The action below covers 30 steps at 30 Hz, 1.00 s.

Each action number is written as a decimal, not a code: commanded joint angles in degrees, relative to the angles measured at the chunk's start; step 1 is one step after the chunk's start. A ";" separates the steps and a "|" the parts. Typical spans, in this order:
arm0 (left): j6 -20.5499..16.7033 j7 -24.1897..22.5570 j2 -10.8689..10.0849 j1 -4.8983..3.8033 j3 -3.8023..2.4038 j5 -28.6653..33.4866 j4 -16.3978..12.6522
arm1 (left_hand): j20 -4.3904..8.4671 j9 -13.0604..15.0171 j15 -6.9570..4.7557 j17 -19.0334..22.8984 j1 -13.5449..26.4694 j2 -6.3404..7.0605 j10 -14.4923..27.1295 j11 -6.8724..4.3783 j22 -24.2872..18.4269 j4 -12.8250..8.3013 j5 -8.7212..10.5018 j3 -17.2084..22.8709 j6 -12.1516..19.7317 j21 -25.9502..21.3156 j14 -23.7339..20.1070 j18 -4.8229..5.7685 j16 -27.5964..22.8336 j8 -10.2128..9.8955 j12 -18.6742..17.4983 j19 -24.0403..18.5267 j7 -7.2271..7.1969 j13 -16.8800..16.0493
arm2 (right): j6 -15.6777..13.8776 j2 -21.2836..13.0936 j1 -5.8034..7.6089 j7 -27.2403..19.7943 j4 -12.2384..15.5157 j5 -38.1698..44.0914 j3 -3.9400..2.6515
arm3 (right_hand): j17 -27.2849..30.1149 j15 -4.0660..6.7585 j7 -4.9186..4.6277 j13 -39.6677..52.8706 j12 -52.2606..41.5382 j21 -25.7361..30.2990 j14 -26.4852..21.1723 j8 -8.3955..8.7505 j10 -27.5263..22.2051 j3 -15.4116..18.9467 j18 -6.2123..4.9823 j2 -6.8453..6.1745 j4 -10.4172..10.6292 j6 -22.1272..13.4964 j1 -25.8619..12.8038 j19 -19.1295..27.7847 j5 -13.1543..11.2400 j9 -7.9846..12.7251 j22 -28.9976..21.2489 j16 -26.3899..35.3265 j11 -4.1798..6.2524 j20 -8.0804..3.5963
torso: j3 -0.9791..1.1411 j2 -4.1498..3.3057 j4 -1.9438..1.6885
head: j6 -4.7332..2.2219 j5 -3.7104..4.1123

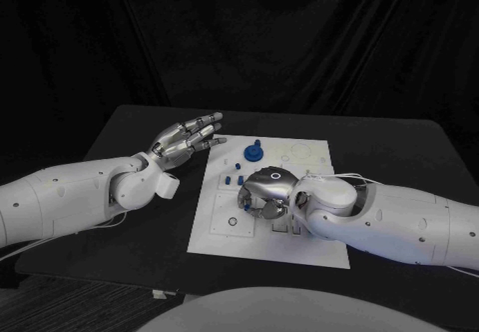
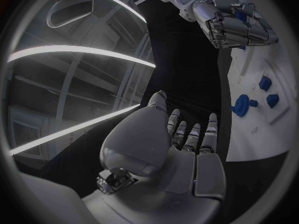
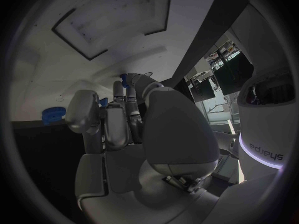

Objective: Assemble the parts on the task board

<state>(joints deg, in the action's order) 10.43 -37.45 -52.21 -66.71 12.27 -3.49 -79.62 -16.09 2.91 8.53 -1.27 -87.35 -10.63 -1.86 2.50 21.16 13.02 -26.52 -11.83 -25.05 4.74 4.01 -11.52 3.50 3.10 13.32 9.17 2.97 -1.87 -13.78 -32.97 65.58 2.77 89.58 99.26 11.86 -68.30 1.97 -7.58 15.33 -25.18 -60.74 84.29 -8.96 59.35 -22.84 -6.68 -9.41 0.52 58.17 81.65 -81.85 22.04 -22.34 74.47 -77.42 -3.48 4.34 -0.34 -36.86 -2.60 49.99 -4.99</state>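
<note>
Silver and many-fingered, the robot's right hand [image 1: 264, 197] is bending down over the middle of the flat white rectangular task board [image 1: 309, 252], its fingers curling toward the board's surface; in the left wrist view a small blue part [image 2: 239, 16] is showing among those fingers, though whether it is gripped or merely beneath them I cannot tell. Its left hand [image 1: 185, 142] is hovering beside the board's far left corner, fingers spread wide and holding nothing. On the board's far half, a round blue gear-like part [image 1: 255, 149] is sitting near several smaller blue block-shaped parts [image 1: 235, 174]. Printed outlines and recesses elsewhere on the matte plate are looking unfilled, so the assembly seems to be at an early or middle stage, with several pieces left to seat. Underneath, the black table [image 1: 399, 149] is looking smooth and dull, contrasting with the glossy white arm shells.
</note>
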 commanded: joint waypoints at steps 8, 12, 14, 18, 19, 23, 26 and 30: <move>0.94 -0.24 0.16 0.19 -0.06 0.37 0.10 | -0.30 -0.22 0.54 -0.04 -0.65 -0.73 0.07 0.35 0.29 -0.96 -1.02 0.23 0.87 -0.47 -0.08 1.33 -0.05 -0.39 0.38 0.55 -0.28 0.02 | 3.19 0.08 -0.25 3.01 -0.18 0.38 0.03 | 2.59 -1.61 1.88 2.65 -1.58 5.96 -0.88 4.98 -9.08 2.50 0.08 -0.79 1.36 -8.12 -1.52 2.17 -10.35 3.32 6.33 2.41 -1.16 0.95 | 0.00 0.00 -0.01 | 0.01 -0.09; 1.00 -0.19 0.21 0.24 -0.06 0.37 0.21 | -0.30 -0.22 0.54 -0.04 -0.65 -0.73 0.07 0.35 0.29 -0.96 -1.02 0.23 0.87 -0.47 -0.08 1.33 -0.05 -0.39 0.38 0.55 -0.28 0.02 | 3.03 0.03 -0.26 3.32 -0.18 0.38 0.03 | 3.04 -1.72 2.21 3.49 -2.54 7.20 -1.32 5.02 -12.19 3.86 -0.15 -0.70 1.85 -9.10 -1.17 2.56 -11.34 4.04 6.05 2.63 -1.58 1.16 | 0.00 0.00 -0.02 | 0.01 -0.05; 1.02 -0.18 0.22 0.27 -0.06 0.37 0.23 | -0.30 -0.22 0.54 -0.04 -0.65 -0.73 0.07 0.35 0.29 -0.96 -1.02 0.23 0.87 -0.47 -0.08 1.33 -0.05 -0.39 0.38 0.55 -0.28 0.02 | 2.89 -0.02 -0.27 3.42 -0.15 0.38 0.03 | 3.23 -1.72 2.32 3.80 -2.99 7.75 -1.50 5.02 -13.17 4.42 -0.24 -0.68 2.02 -9.45 -1.03 2.74 -11.78 4.28 5.93 2.73 -1.68 1.21 | 0.00 0.01 -0.02 | 0.01 -0.04; 1.08 -0.15 0.22 0.33 -0.06 0.37 0.27 | -0.30 -0.22 0.54 -0.04 -0.65 -0.73 0.07 0.35 0.29 -0.96 -1.02 0.23 0.87 -0.47 -0.08 1.33 -0.05 -0.39 0.38 0.55 -0.28 0.02 | 1.63 -0.40 -0.27 3.43 0.08 0.38 0.03 | 3.95 -1.76 3.00 4.84 -4.58 9.71 -2.13 5.20 -16.95 6.67 -0.52 -0.55 2.77 -11.57 -0.46 3.36 -13.36 5.23 5.52 3.12 -2.03 1.30 | -0.01 0.01 -0.01 | 0.01 -0.09; 1.10 -0.14 0.21 0.35 -0.06 0.37 0.27 | -0.30 -0.22 0.54 -0.04 -0.65 -0.73 0.07 0.35 0.29 -0.96 -1.02 0.23 0.87 -0.47 -0.08 1.33 -0.05 -0.39 0.38 0.55 -0.28 0.02 | 1.13 -0.55 -0.27 3.37 0.18 0.38 0.03 | 4.29 -1.80 3.37 5.35 -5.52 10.52 -2.44 5.17 -18.74 7.88 -0.63 -0.45 3.25 -12.92 0.04 3.63 -13.79 5.75 5.36 3.29 -2.18 1.33 | -0.01 0.01 -0.02 | 0.01 -0.09; 1.14 -0.13 0.16 0.40 -0.06 0.37 0.29 | -0.30 -0.22 0.54 -0.04 -0.65 -0.73 0.07 0.35 0.29 -0.96 -1.02 0.23 0.87 -0.47 -0.08 1.33 -0.05 -0.39 0.38 0.55 -0.28 0.02 | -1.31 -1.38 -0.26 2.97 0.75 0.38 0.03 | 4.72 -1.87 3.87 5.99 -6.96 11.62 -2.82 5.16 -20.94 9.57 -0.77 -0.53 4.22 -14.39 0.86 3.96 -14.27 6.45 5.17 3.48 -2.34 1.41 | -0.01 0.01 0.00 | 0.01 -0.20; 1.11 -0.11 0.14 0.44 -0.06 0.37 0.37 | -0.31 -0.22 0.62 -0.04 -0.65 -0.77 0.10 0.36 0.27 -0.97 -1.02 0.24 0.89 -0.46 -0.07 1.32 -0.03 -0.39 0.32 0.58 -0.28 0.03 | -3.25 -2.56 0.08 2.67 1.67 0.39 0.03 | 5.23 -1.87 4.12 6.28 -8.37 13.06 -3.35 4.81 -24.71 11.44 -0.96 -0.74 6.09 -15.12 2.14 4.40 -14.81 7.14 4.96 3.67 -2.68 1.47 | -0.01 0.02 -0.02 | 0.01 -0.26; 1.12 -0.06 0.19 0.47 -0.06 0.37 0.49 | -0.31 -0.22 0.62 -0.04 -0.65 -0.77 0.10 0.36 0.27 -0.97 -1.02 0.24 0.89 -0.46 -0.07 1.32 -0.03 -0.39 0.32 0.58 -0.28 0.03 | -4.57 -3.74 1.65 2.54 2.77 0.29 0.03 | 8.49 -2.57 4.36 4.66 -9.23 18.59 -6.04 4.57 -30.54 14.90 -1.65 -3.53 14.63 -16.32 3.68 6.80 -18.44 8.29 3.95 5.43 -3.51 2.11 | -0.01 0.01 -0.01 | 0.01 0.00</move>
<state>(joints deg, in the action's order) 10.81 -37.03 -52.12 -66.32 12.27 -3.49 -79.12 -16.09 2.91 8.53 -1.26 -87.35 -10.63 -1.86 2.50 21.17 13.02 -26.52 -11.83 -24.85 4.74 4.01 -11.51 3.50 3.10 13.31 9.18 2.78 -1.87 -14.87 -36.42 66.61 4.60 91.79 99.25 12.01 -60.20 -0.62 -3.20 20.51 -33.76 -42.82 78.30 -4.82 29.65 -7.92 -6.74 -12.64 15.74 42.68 84.87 -75.13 4.25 -14.60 74.47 -72.33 -7.18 6.06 -0.34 -36.84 -2.61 49.99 -5.10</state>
